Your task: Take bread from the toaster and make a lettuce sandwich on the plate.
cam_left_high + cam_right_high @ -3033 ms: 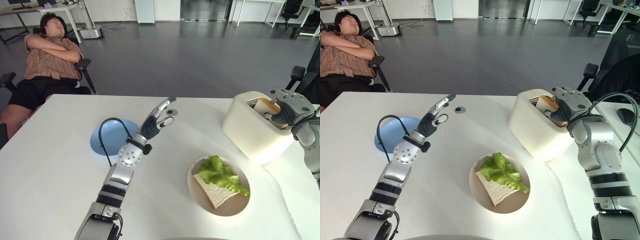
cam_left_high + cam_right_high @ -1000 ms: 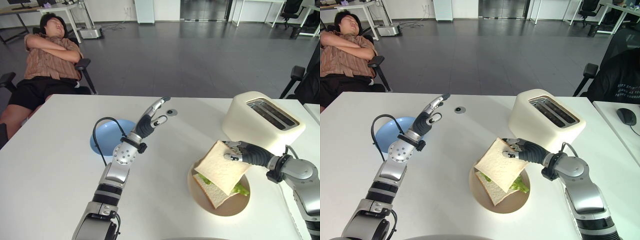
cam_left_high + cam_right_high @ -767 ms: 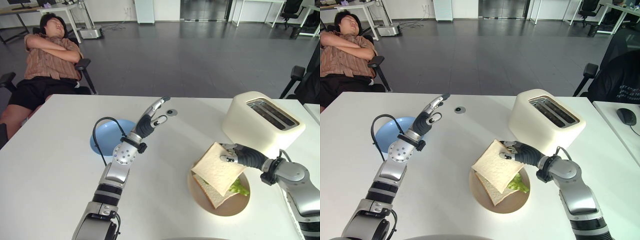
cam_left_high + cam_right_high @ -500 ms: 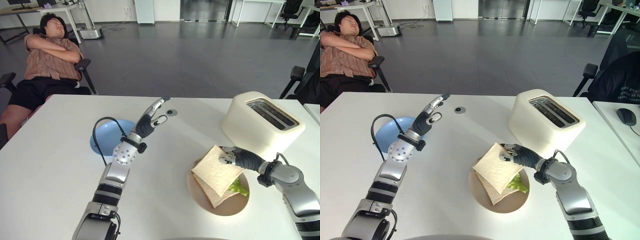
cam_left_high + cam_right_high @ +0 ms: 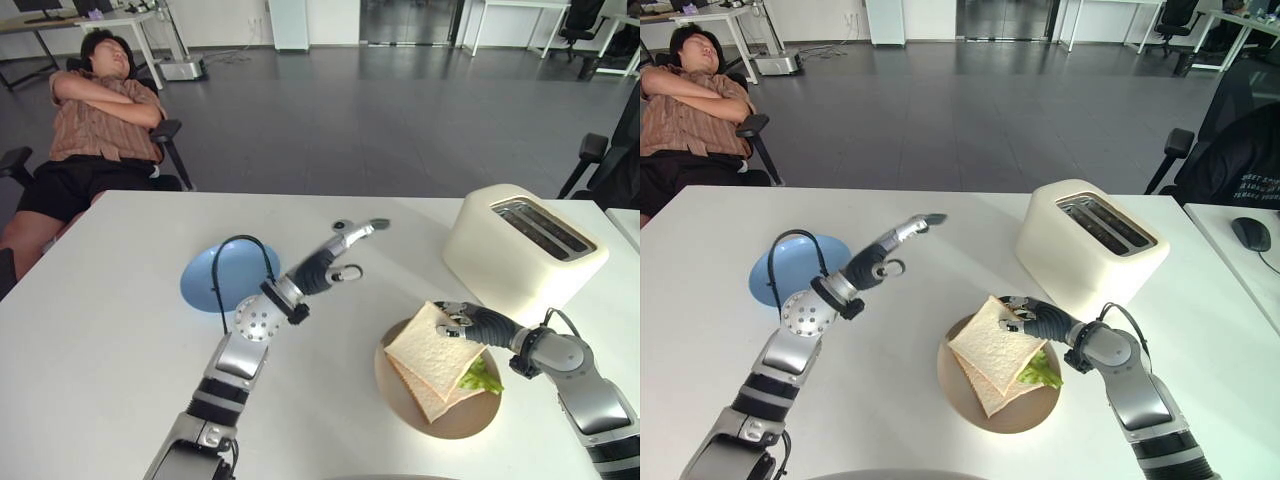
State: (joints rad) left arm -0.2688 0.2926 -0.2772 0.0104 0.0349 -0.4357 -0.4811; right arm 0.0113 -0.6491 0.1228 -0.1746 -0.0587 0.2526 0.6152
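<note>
Progress: judged nearly complete; bread, lettuce and bread were found stacked on the plate [image 5: 448, 426].
Outstanding: release of the top slice [image 5: 432, 347] and withdrawal of the right hand [image 5: 468, 320] were judged among the steps left.
Top slice: pale, untoasted in look, square; laid over the plate's middle, slightly askew to the slice below, its far corner raised a little.
Lower slice [image 5: 425, 397]: flat on the plate, its near edge seen beneath the top slice.
Lettuce [image 5: 482, 378]: green, ruffled; a tuft was seen poking out between the slices on the plate's right side.
Toaster [image 5: 520, 255]: cream; placed beyond the plate to its right; no bread was seen in its slots.
Right hand: held at the plate's far right rim, fingers closed on the raised corner of the top slice.
Left hand [image 5: 335, 262]: held above the table [image 5: 100, 330], left of and beyond the plate; fingers extended, nothing grasped.
Blue dish [image 5: 215, 272]: set well left of the plate.
</note>
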